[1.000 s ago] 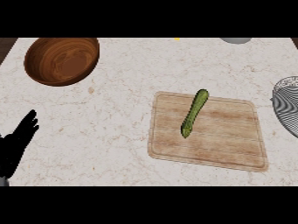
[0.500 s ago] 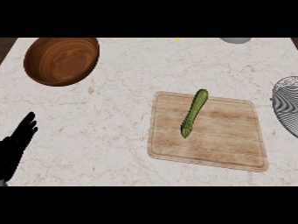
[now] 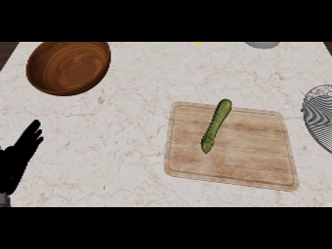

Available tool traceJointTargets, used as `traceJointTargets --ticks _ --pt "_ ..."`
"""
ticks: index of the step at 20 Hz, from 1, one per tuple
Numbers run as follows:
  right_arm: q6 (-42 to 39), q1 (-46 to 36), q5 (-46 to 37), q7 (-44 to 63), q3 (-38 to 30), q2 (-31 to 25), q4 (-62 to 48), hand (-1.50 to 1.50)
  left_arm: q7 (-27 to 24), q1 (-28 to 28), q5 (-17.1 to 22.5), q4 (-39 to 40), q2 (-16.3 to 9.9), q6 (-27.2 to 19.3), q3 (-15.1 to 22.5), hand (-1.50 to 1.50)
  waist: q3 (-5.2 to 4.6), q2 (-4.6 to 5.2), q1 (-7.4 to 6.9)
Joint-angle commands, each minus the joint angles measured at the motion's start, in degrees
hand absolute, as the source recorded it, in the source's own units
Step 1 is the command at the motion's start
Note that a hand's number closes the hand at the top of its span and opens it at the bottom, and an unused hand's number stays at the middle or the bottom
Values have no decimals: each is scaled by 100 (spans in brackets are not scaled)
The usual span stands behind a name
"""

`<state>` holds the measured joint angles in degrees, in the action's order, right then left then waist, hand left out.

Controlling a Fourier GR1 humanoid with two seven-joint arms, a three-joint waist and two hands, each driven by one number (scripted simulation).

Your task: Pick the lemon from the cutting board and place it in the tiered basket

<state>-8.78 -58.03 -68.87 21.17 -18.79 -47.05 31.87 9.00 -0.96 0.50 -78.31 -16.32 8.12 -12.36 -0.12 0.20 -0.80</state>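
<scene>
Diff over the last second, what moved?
Only the left robot hand: it dipped toward the lower edge, then rose back, open and holding nothing. The long green vegetable on the cutting board, wooden bowl and wire basket stayed put.

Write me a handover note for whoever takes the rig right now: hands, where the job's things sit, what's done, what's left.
Left hand: open, fingers straight, resting at the counter's lower left, holding nothing.
Right hand: not in view.
Cutting board: right of centre on the counter. On it lies one long green vegetable, slanted; it does not look like a lemon, and no lemon shows anywhere.
Wire basket: at the right edge, partly cut off; nothing seen in the part that shows.
Wooden bowl: upper left, not part of the job.
Done: nothing; the vegetable is untouched.
Left: grasp it, carry it right, set it in the basket.
</scene>
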Motion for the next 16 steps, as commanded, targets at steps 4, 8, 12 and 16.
traceJointTargets --ticks 4,8,12,16 --pt "549 -324 574 122 -673 -332 632 -150 -38 -69 5 38 127 -77 -24 0 9 -36 87" --pt "612 -198 912 888 -1164 -333 945 -150 220 -44 113 -17 -141 89 -175 0 10 -64 167" --pt "66 45 1622 834 -1965 -956 1169 -150 -49 -492 0 -280 69 -11 -65 0 13 -102 233" --pt "148 373 2516 646 -2944 -886 1644 -150 -116 -504 43 -97 30 -84 -246 0 18 -163 448"
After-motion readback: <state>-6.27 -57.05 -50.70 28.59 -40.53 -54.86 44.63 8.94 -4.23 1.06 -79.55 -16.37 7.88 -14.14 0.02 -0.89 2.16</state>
